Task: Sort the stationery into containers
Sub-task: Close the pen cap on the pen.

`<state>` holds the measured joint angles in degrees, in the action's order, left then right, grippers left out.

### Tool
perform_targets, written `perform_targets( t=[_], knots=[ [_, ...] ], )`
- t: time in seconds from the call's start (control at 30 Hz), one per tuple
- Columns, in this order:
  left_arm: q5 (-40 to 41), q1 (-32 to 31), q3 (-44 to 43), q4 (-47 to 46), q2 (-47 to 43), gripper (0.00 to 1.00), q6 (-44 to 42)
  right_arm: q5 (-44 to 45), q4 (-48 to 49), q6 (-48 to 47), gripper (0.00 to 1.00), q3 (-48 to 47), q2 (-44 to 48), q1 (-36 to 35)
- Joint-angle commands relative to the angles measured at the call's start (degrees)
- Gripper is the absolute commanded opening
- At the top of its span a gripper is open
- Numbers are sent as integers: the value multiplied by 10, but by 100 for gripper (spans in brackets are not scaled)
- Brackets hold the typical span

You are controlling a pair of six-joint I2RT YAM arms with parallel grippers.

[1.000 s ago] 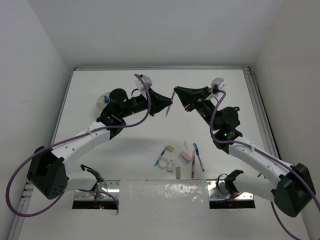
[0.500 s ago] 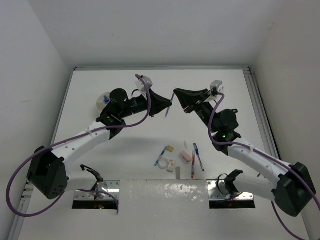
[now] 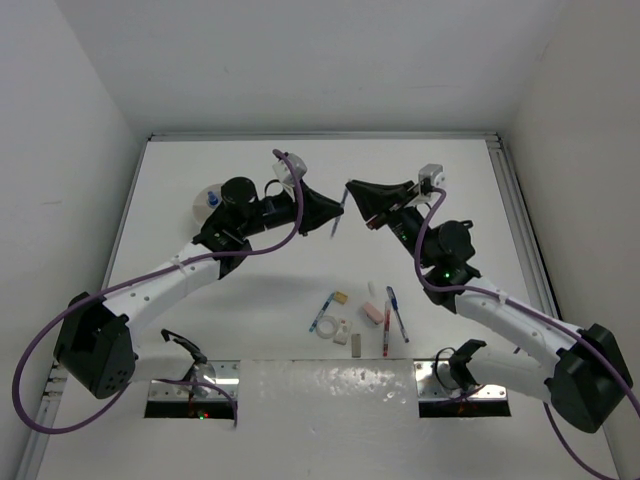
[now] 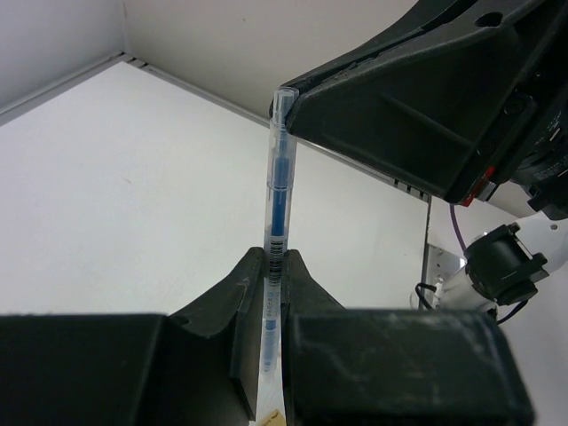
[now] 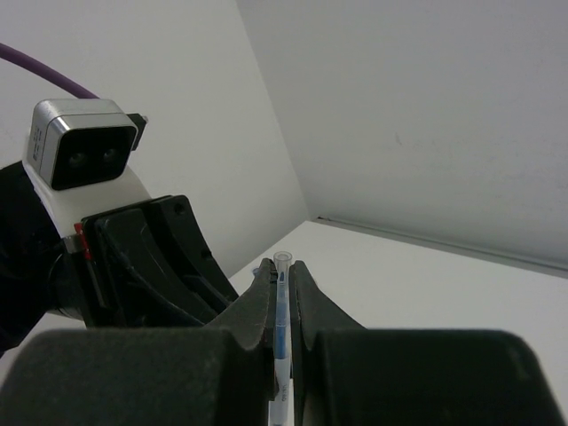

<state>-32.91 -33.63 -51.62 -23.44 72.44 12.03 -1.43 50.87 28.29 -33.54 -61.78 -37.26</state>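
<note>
A clear blue pen (image 3: pixel 337 216) hangs in the air above the middle of the table, held by both grippers at once. My left gripper (image 3: pixel 338 207) is shut on its lower barrel (image 4: pixel 279 177), and my right gripper (image 3: pixel 349 188) is shut on its upper end (image 5: pixel 281 302). The two grippers meet tip to tip. The round white tub (image 3: pixel 200 203) sits at the left, mostly hidden behind my left arm, with a blue-capped bottle (image 3: pixel 212 199) at it. More stationery lies near the front: a blue pen (image 3: pixel 323 313), tan block (image 3: pixel 341 297), tape ring (image 3: pixel 327 328), pink eraser (image 3: pixel 373 313), red pen (image 3: pixel 386 335).
Another blue pen (image 3: pixel 398 312), a white eraser (image 3: pixel 345 329) and a small grey piece (image 3: pixel 356 343) lie in the same cluster. A shiny metal plate (image 3: pixel 330 385) lies between the arm bases. White walls close in the table on three sides.
The right gripper has edged slightly to the left, toward the left gripper. The pen stays gripped by both.
</note>
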Motion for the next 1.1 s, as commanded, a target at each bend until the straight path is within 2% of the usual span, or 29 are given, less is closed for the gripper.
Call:
perform_targets(
  t=[0.0,0.4,0.63,0.8,0.93,1.07],
  knots=[
    [35,20,-30,-157,-22,0,-3,-66,-129,3,0,38,-14,-27],
    [13,23,-21,-151,-28,0,-18,-67,-160,-31,0,28,-4,-30],
    [-16,35,-20,-69,-46,0,-76,-90,-192,-61,0,-26,-7,-29],
    [-22,40,-18,-70,-49,0,-81,-96,-206,-69,0,-35,-13,-30],
    [-30,40,-16,-64,-50,0,-82,-94,-205,-69,14,-38,-12,-30],
    [-34,41,-14,-62,-51,0,-84,-84,-208,-81,19,-45,-4,-29]
  ],
)
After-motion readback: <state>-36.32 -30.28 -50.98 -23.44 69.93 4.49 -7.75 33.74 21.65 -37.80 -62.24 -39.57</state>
